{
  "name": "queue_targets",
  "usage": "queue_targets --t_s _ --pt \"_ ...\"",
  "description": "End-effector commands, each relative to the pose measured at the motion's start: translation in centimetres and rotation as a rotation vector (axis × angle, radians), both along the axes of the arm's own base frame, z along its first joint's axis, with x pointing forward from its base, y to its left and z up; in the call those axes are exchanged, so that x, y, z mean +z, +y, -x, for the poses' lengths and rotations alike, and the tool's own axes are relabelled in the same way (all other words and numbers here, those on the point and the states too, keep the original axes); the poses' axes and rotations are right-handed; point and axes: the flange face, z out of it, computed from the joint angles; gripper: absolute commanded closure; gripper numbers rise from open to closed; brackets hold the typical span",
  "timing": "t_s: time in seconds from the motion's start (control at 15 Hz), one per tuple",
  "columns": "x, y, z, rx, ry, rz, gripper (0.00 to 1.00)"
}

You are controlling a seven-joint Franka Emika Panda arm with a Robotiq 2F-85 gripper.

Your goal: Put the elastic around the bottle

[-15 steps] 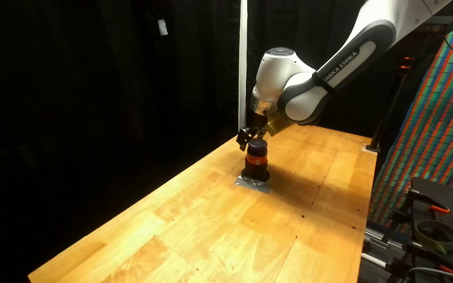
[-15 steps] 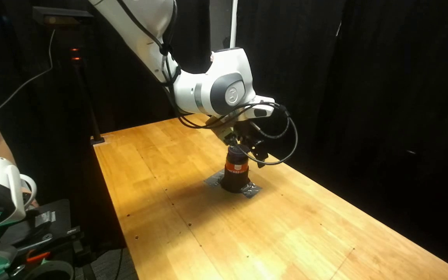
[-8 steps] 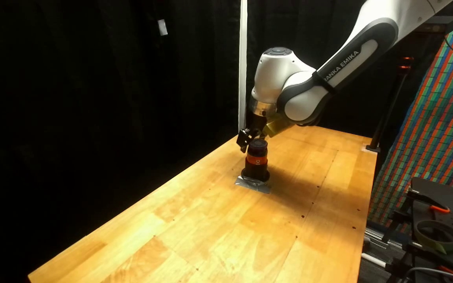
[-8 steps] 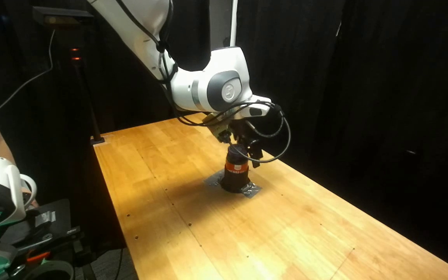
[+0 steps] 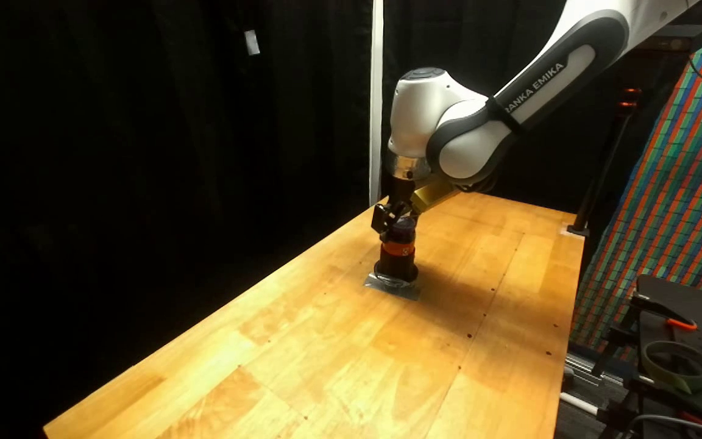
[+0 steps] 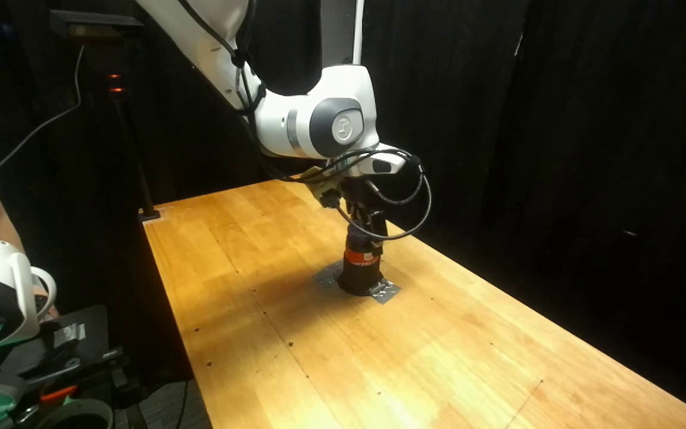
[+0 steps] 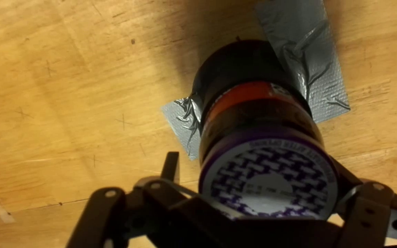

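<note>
Works over a wooden table point(image 5: 326, 341), with the Franka Panda arm point(image 5: 470, 146) bent above and the Robotiq gripper point(image 7: 257, 163) spread astride a squat lidded jar point(image 7: 264, 137), the task's bottle. Upright there, apparently seated in a black holder point(image 7: 243, 65) fixed to the tabletop with duct tape point(image 7: 317, 62), so probably safe from tipping. Looks like glass: likely stiff, smooth, slippery, breakable under a hard squeeze; weight hard to judge. For any steadying, best to take hold at the side of the lid point(image 7: 269, 186), with one of the fingers point(image 7: 170, 165) just apart from it; cannot tell about contact opposite. Better not to press on the orange label point(image 7: 250, 93). Of the elastic, no sure sight; presumably light, soft, springy, so best carried stretched across both fingertips, wider than the lid, and released below.
</note>
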Motion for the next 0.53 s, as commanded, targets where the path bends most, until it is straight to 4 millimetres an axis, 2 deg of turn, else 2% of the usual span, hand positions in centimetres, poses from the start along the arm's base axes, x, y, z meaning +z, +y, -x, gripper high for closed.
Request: queue_targets --t_s 0.0,0.47 --pt "0.8 0.0 1.2 -0.023 0.032 -0.021 0.00" --pt "1.0 1.4 3.3 -0.038 0.123 -0.118 0.00"
